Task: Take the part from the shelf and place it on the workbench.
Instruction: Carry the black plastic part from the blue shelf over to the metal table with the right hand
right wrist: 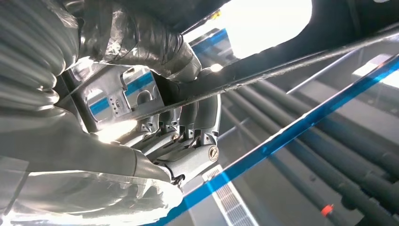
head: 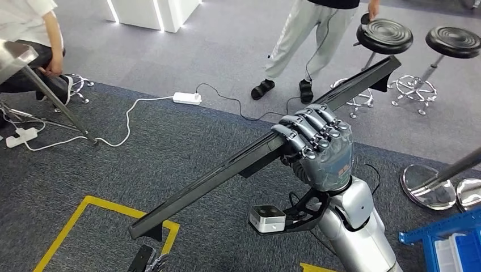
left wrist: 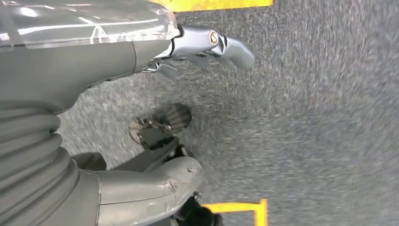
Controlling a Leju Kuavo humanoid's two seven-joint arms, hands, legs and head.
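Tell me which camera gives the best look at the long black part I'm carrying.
The head view: the long black part shows end to end, slanting across the carpet, with the right hand gripping it near the middle. The right wrist view shows a short stretch crossing the fingers. The left wrist view shows carpet instead.

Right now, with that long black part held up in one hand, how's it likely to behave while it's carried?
The long black part looks stiff: it runs straight, with no visible sag at either end. It's probably apt to swing or twist, since the right hand grips it at one spot along its length. Its smooth dark surface may slip under the fingers.
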